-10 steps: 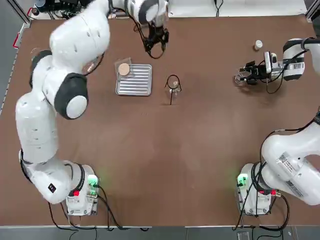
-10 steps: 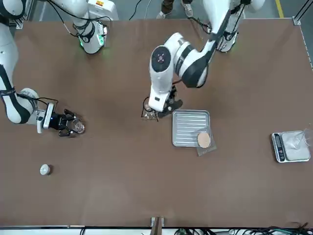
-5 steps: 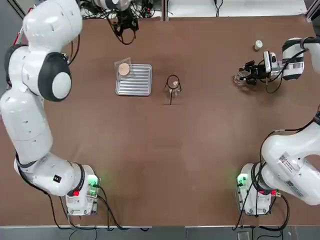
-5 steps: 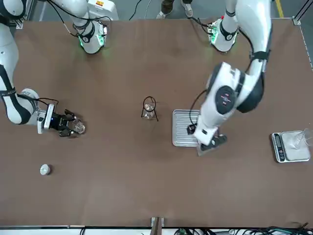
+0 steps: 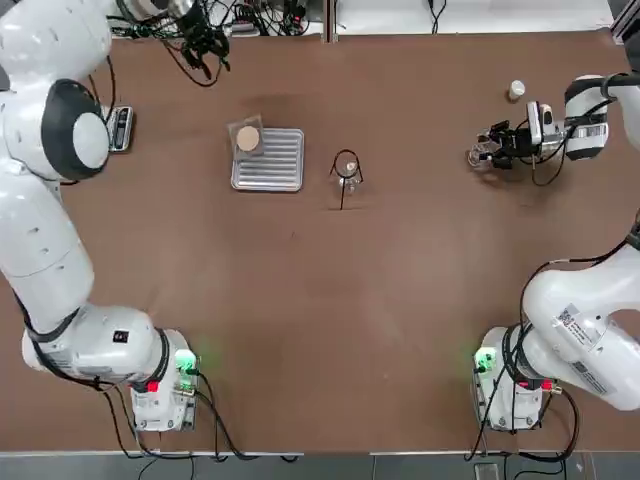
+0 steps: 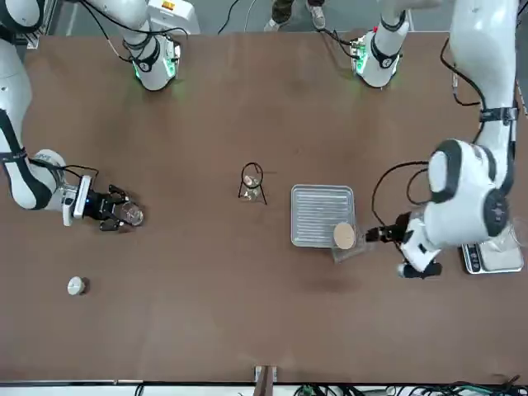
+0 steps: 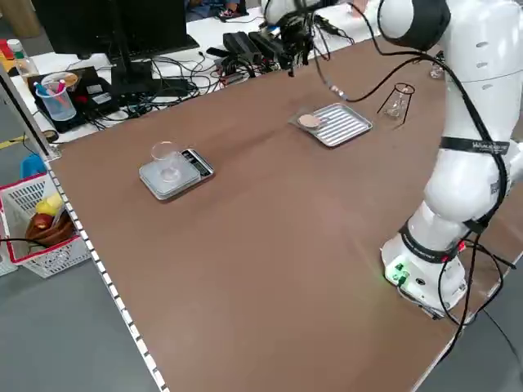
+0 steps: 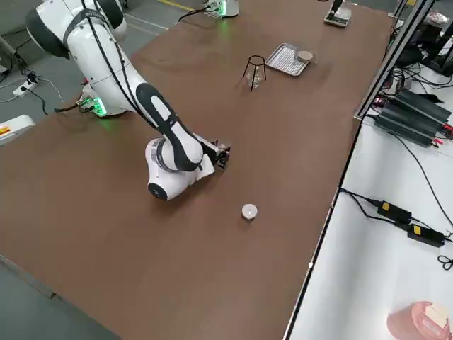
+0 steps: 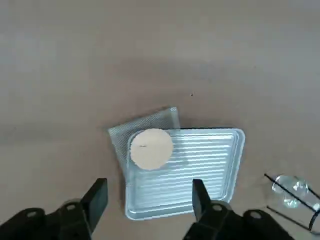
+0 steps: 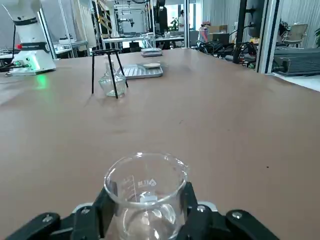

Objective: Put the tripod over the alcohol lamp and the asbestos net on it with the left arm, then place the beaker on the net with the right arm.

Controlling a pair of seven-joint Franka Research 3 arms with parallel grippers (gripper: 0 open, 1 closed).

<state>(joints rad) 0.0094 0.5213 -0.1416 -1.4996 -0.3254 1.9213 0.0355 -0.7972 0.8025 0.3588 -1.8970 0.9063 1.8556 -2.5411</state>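
Observation:
The black tripod stands over the small glass alcohol lamp in the middle of the table. The asbestos net, grey mesh with a tan disc, lies on the far left corner of a ribbed silver tray. My left gripper hangs open and empty, raised above the table just left of the net; the front view shows this gripper beside the tray. Far to the right, my right gripper is shut on the clear beaker, which rests low near the table.
A small scale with a clear cup on it sits near the far left edge. A small white-and-tan cylinder stands beyond the right gripper. Cables and equipment line the far edge.
The left arm has swung from above the tripod toward the robot's left, past the tray and net. The right arm and beaker have not moved.

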